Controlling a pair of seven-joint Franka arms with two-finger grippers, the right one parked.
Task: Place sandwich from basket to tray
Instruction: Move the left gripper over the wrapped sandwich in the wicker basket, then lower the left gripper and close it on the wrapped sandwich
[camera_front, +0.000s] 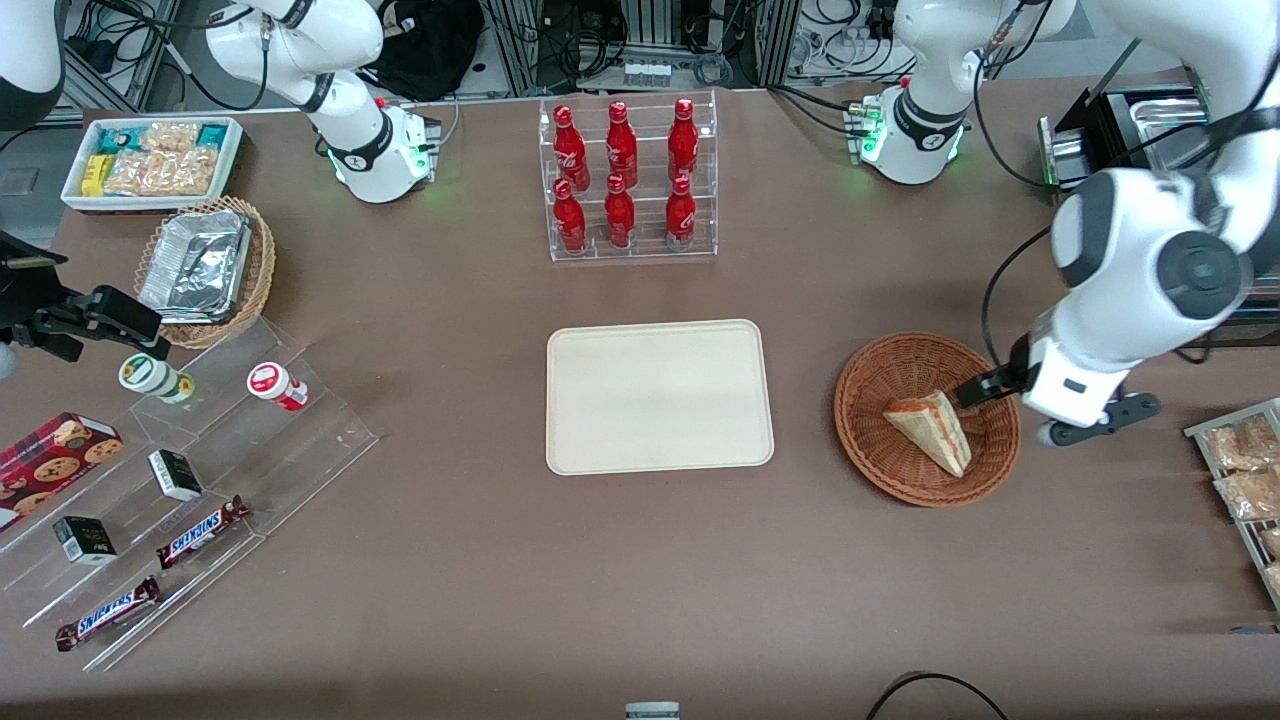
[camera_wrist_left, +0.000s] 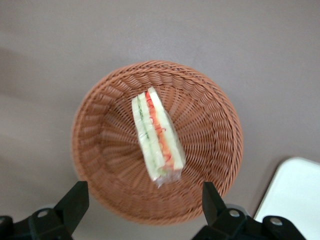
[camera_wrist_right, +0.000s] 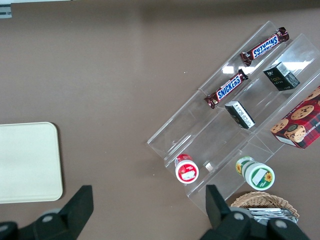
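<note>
Cream tray (camera_wrist_right: 27, 162) — clear stepped rack (camera_wrist_right: 240, 125) with Snickers bars (camera_wrist_right: 226, 89)

Six red bottles (camera_front: 625, 180) in a clear rack (camera_front: 630, 245)

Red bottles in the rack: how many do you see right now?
6: three on the upper row, three on the lower, farther from the camera than the tray. Gripper hangs open over the basket.

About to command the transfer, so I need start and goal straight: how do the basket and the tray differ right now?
The basket is round, reddish-brown woven wicker; the tray is a flat, smooth cream rectangle with rounded corners. The basket holds the sandwich; the tray holds nothing. The open gripper hovers above the basket, not the tray. Both sit side by side on the brown table, about equally far from the front camera.
</note>
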